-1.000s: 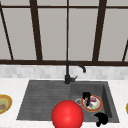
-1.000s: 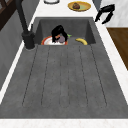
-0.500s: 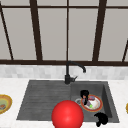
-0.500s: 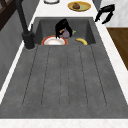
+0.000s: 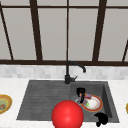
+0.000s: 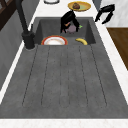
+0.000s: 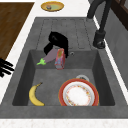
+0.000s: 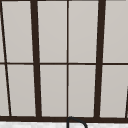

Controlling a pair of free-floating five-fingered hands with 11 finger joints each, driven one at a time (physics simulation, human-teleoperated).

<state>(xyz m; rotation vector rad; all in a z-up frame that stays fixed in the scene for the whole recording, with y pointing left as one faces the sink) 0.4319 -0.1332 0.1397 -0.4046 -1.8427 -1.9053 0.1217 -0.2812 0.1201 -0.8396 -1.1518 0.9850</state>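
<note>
The fingers of the left hand (image 7: pixel 58 43) are curled down around a purple eggplant (image 7: pixel 51 56) with a green stem, and they hold it in the air above the sink basin (image 7: pixel 100 72). In the right side view a small red and yellow box (image 7: pixel 60 59) is just beside the eggplant, under the same hand; I cannot tell if the fingers also clamp it or only touch it. In the left side view this hand (image 6: pixel 68 20) hangs over the far part of the basin, with the eggplant (image 6: pixel 72 29) below its palm. In the front view the left hand (image 5: pixel 80 92) is above the edge of the plate.

On the basin floor lies a white plate with a red rim (image 7: pixel 78 96), close to the faucet side, and a yellow banana (image 7: pixel 35 95) lies at the other side, well apart from the plate. The eggplant is above the space between them and touches neither.

The right hand (image 5: pixel 101 118) floats at the front right corner of the sink in the front view. In the left side view its fingers (image 6: pixel 106 12) are stretched and a little spread, and they hold nothing.

The black faucet (image 5: pixel 71 72) stands behind the basin. A red ball (image 5: pixel 67 115) is at the front edge of the sink. A yellow dish with food (image 6: pixel 79 6) stands on the white counter (image 6: pixel 58 7) at the left, and another yellow dish (image 5: pixel 3 103) at the right.
</note>
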